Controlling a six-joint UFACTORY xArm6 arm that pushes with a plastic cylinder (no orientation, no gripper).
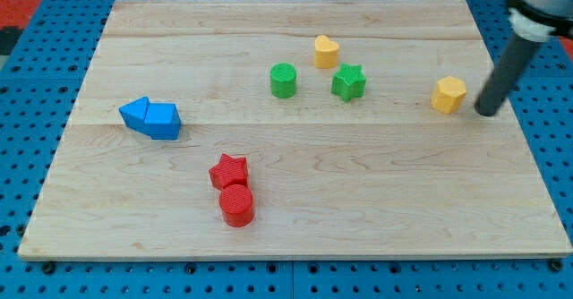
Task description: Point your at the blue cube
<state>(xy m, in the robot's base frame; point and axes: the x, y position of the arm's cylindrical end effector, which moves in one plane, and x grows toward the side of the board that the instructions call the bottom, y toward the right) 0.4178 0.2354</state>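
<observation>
Two blue blocks touch each other at the board's left: one (pixel 135 112) on the left and a more cube-like one (pixel 164 121) on the right. My tip (pixel 487 113) rests on the board at the far right, just right of a yellow hexagonal block (pixel 449 94). It is far from the blue blocks, with most of the board's width between them.
A green cylinder (pixel 283 80), a green star (pixel 348 82) and a yellow heart (pixel 326 51) sit at the upper middle. A red star (pixel 228 170) touches a red cylinder (pixel 236 204) at the lower middle. The wooden board (pixel 376 200) lies on a blue pegboard.
</observation>
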